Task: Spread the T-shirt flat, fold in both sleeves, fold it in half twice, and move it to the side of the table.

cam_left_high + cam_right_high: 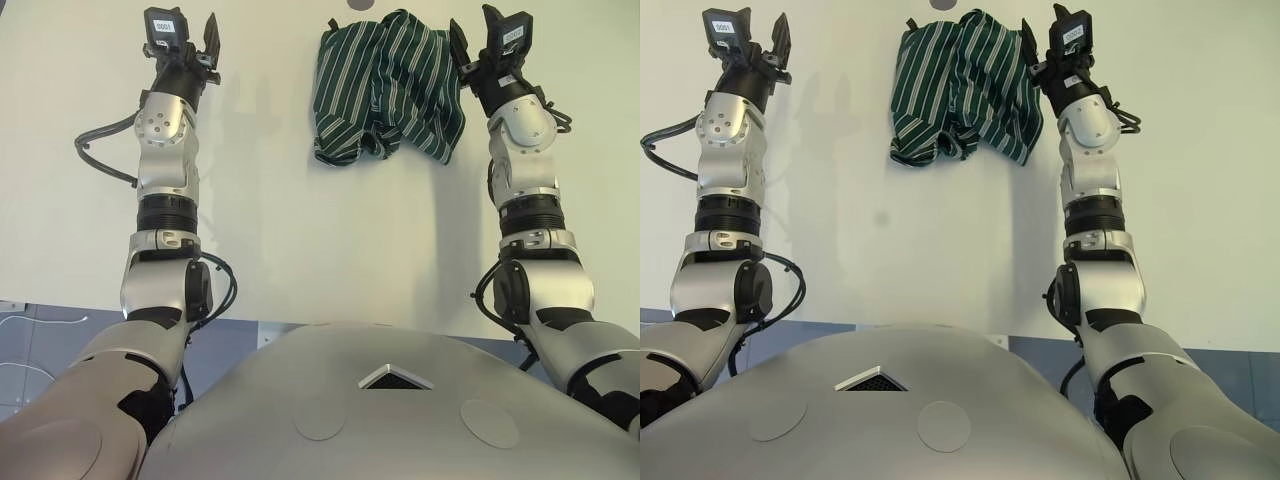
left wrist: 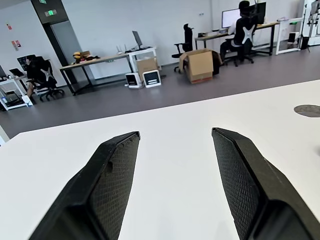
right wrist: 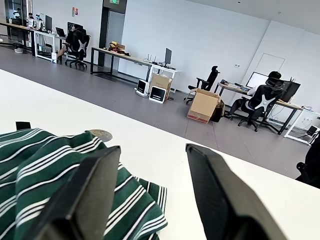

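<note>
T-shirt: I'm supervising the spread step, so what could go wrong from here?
The T-shirt lies bunched in a heap, so the right gripper, fingers open at its edge, may pinch several layers and fail to spread it. The left gripper, also open, sits apart over the table; a pull from one side alone could drag the heap rather than open it.

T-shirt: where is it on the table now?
In the head views the T-shirt lies bunched at the far middle of the table, toward the robot's right, its edge beside the open right gripper.
</note>
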Robot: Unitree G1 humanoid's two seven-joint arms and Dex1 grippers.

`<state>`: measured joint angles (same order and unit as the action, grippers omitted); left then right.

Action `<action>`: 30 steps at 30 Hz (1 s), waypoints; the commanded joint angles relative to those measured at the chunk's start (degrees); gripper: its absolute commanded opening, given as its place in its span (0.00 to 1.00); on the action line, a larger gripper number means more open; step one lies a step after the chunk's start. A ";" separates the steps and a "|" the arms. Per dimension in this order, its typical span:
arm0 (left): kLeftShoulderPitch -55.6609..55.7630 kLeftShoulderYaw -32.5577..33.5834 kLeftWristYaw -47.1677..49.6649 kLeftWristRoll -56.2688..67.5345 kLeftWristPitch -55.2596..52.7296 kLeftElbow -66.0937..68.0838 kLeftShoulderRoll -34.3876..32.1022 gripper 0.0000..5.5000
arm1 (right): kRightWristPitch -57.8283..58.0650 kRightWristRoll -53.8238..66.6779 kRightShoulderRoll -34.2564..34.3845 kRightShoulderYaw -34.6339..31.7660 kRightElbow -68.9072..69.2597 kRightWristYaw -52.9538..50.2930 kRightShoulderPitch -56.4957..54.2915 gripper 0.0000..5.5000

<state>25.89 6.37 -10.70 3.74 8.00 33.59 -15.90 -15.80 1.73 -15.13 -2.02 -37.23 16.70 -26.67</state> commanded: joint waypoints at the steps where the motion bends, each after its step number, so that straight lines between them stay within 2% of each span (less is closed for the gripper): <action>1: -0.07 -0.34 -0.32 -0.77 -0.83 0.11 -0.45 0.48 | 0.90 -0.83 -0.47 0.04 -0.23 -0.34 0.25 0.44; 30: -0.02 -0.99 -0.11 -1.35 -0.78 0.96 -0.57 0.48 | 1.95 -3.55 -0.45 3.00 0.95 1.40 0.89 0.44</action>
<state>25.88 5.82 -10.65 3.26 7.97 33.69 -15.95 -14.72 -0.92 -15.11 0.53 -35.97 18.26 -26.19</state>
